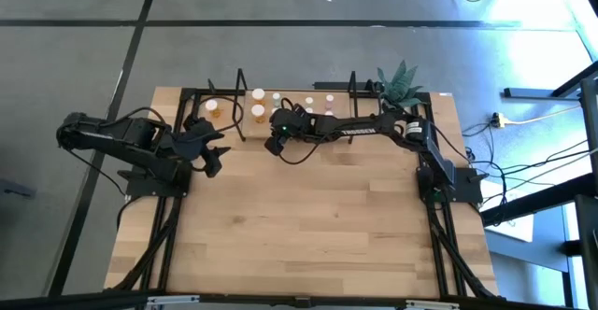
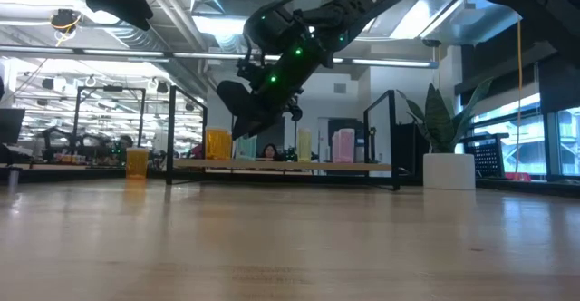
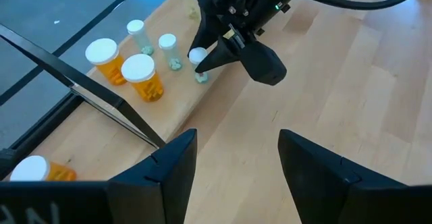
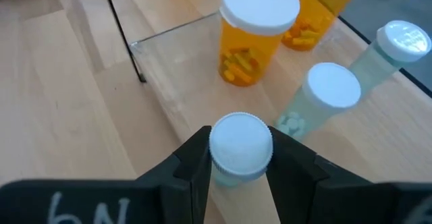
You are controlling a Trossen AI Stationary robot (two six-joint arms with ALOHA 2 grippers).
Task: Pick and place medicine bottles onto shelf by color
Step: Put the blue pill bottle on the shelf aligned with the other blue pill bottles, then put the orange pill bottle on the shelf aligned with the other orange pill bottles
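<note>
Black cabled arms, white lettering

Medicine bottles: small cylinders, white round caps, all upright.

- 2 orange bottles [image 4: 253, 38] [image 4: 317, 15], filled with pills, standing side by side near the shelf's left end, close but apart.
- 2 pale green bottles [image 4: 317, 106] [image 4: 388, 48], slimmer, a few pills at the bottom, standing just beside the orange pair.
- 1 pale bottle [image 4: 241, 146], cap up, clamped between the fingers of the right pincer [image 4: 241, 163] at the shelf's front edge.
- 1 orange bottle [image 3: 40, 171] on the desk beyond the shelf's left end loop.
- Further yellowish and pink bottles [image 2: 343, 145] farther right on the shelf.

Shelf [image 1: 318, 100]: low light wooden board, thin black metal loops at both ends, along the desk's far edge.
</note>
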